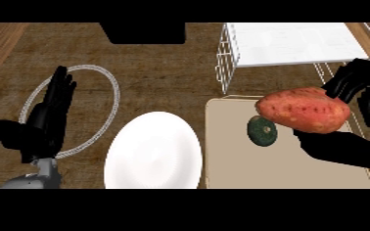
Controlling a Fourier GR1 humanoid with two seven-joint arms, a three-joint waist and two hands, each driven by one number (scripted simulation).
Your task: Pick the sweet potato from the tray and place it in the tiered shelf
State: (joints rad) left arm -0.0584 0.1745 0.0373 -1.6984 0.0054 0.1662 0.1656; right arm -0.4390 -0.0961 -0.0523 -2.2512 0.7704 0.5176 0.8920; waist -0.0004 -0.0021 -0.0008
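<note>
Sweet potato sits clamped in the right hand over the tray, long axis lying left to right. The tiered shelf waits just beyond it. The left hand rests open, far left.

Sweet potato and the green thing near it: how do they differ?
The sweet potato is orange-red, oblong and large; the green thing is dark, round and small. The right hand curls its fingers round the sweet potato; the green thing lies free on the tray. Both show over the tray.
</note>
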